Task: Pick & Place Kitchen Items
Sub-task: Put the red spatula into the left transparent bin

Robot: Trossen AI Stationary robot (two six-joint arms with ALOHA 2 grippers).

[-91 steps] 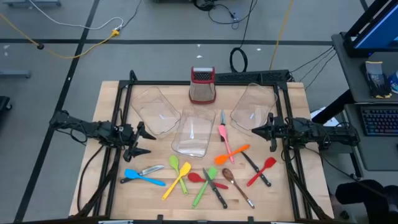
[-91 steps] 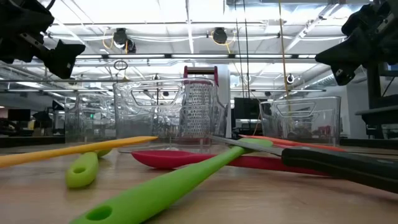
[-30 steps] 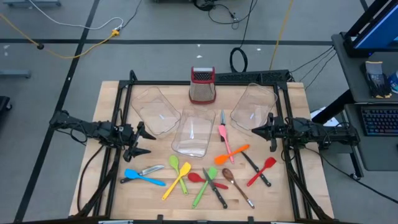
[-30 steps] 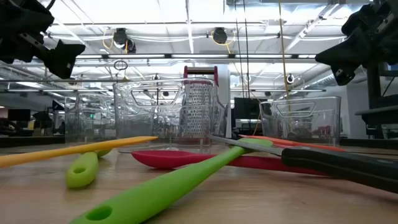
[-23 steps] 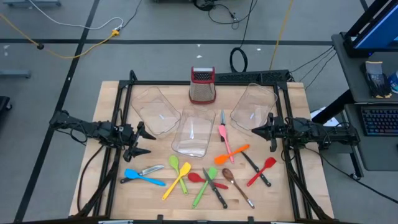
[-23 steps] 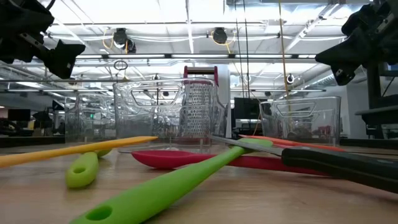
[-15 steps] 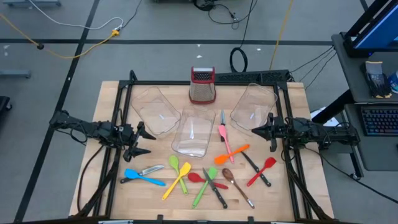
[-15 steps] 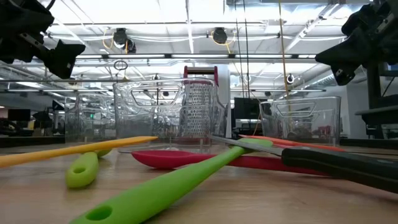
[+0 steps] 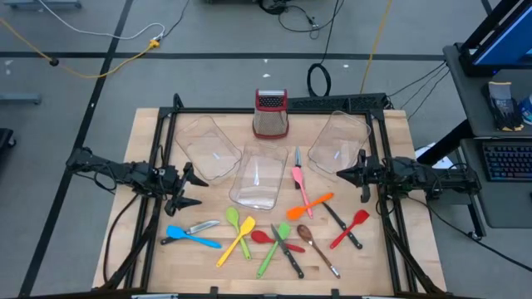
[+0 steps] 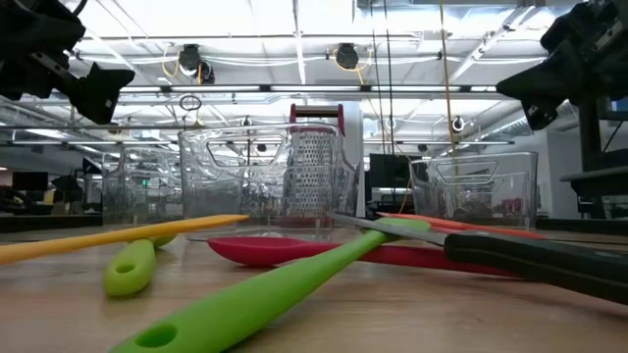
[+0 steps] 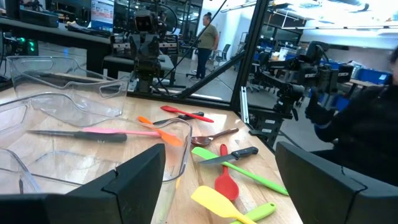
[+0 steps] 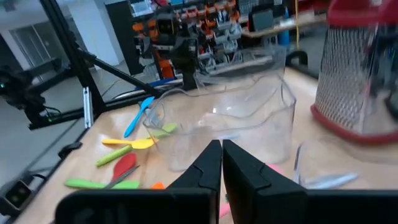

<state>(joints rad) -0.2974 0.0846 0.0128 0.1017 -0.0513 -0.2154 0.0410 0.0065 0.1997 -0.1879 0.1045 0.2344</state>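
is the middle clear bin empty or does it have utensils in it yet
Empty. From above, the middle clear bin shows only bare wood through its walls; the pink spatula lies on the table beside it, not inside.

Overhead camera looks down at a slant on the surface (image 9: 150, 124); low camera sits level among utensils; both share the grater (image 9: 270, 113).

Bright ceiling strip lights (image 10: 294, 44) above my red-topped metal box grater (image 10: 314, 167) wash everything evenly, shadows faint. Beside it, my clear plastic bins (image 9: 258, 176) glint; the near green silicone spatula (image 10: 265, 299) blurs.
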